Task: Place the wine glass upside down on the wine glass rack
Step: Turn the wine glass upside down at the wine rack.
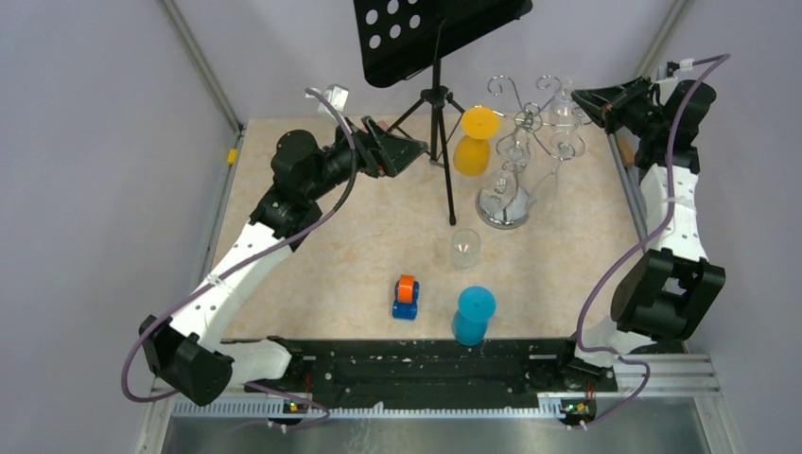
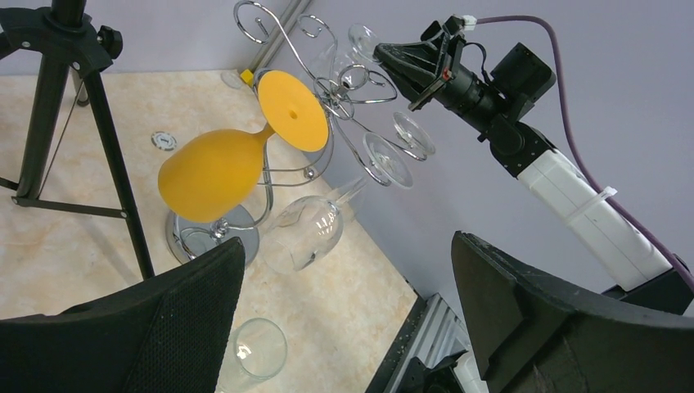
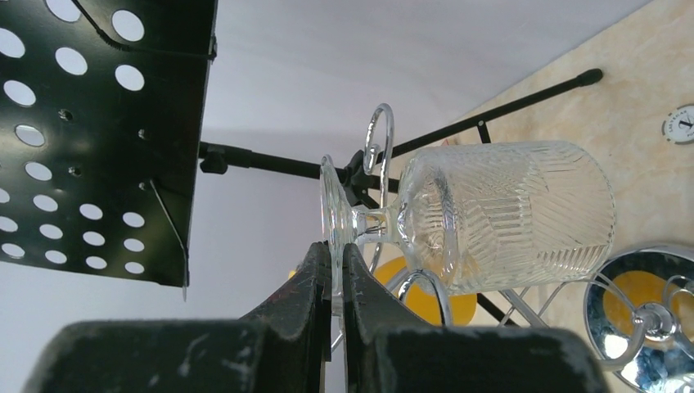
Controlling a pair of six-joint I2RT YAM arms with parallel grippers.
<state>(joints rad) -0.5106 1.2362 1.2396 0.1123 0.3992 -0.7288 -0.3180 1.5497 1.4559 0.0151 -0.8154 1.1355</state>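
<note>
My right gripper (image 3: 336,250) is shut on the rim of the foot of a clear cut-glass wine glass (image 3: 507,213). It holds the glass at the top right of the wine glass rack (image 1: 504,210), seen from above at the right gripper (image 1: 582,99). A chrome loop of the rack (image 3: 380,131) stands right by the glass's stem; I cannot tell whether the foot rests on it. An orange wine glass (image 2: 217,172) and a clear one (image 2: 315,229) hang upside down from the rack's arms. My left gripper (image 2: 348,246) is open and holds nothing, left of the rack.
A black music stand (image 1: 435,28) on a tripod stands just left of the rack. A clear tumbler (image 1: 464,248), a blue cup (image 1: 472,315) and an orange-and-blue toy (image 1: 406,296) sit on the near half of the table.
</note>
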